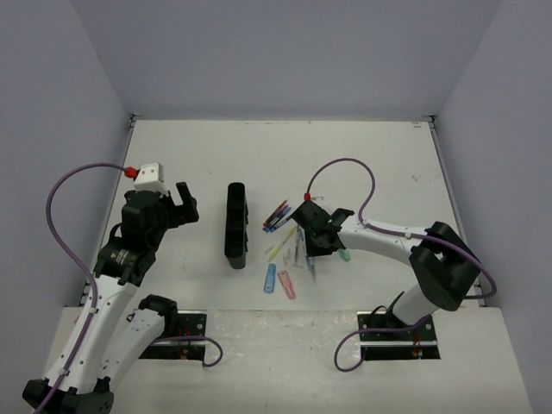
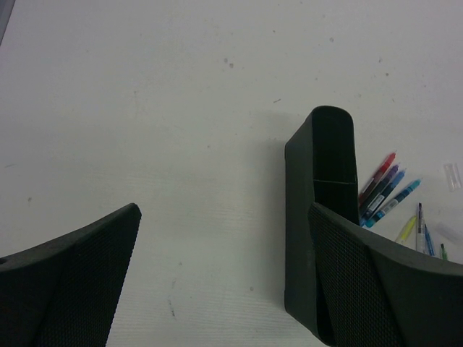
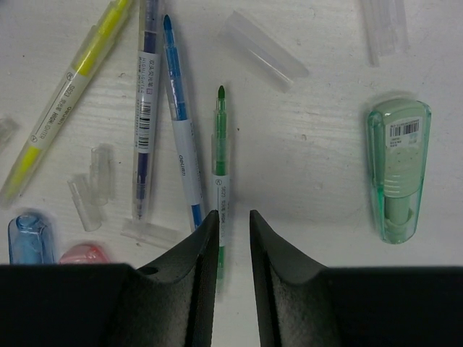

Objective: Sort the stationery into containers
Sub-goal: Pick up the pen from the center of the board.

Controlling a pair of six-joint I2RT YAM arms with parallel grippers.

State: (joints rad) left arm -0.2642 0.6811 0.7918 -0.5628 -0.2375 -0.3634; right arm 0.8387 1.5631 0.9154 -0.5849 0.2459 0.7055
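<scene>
Left fingers [image 2: 224, 282]: set wide apart, holding nothing, hanging over bare desk [image 1: 362, 155] at centre left of the top view. Black organiser [image 1: 236, 226]: stands on the desk just right of the left fingers, long axis running up and down the frame; in the left wrist view the right-hand finger [image 2: 376, 282] overlaps its near end. All visible stationery lies loose on the desk to the right of the organiser. A fanned cluster of red, purple and blue pens [image 1: 276, 216] lies nearest its upper half, apart from it. Right fingers [image 3: 233, 217]: drawn narrow, straddling the lower end of a green pen [image 3: 221, 144] that lies flat; a strip of desk shows between the pen and the right-hand finger, so no firm clamp is confirmed. Left of the green pen, in order: a blue pen [image 3: 177, 123], a dark blue pen [image 3: 147, 108], and a yellow highlighter [image 3: 65, 101] lying at a slant. A chunky green piece [image 3: 398, 173] lies well right of the green pen. A chunky blue piece [image 3: 29, 235] and a pink piece [image 3: 87, 253] sit at lower left of the right wrist view. Clear caps [image 3: 264, 47] lie scattered among them.
</scene>
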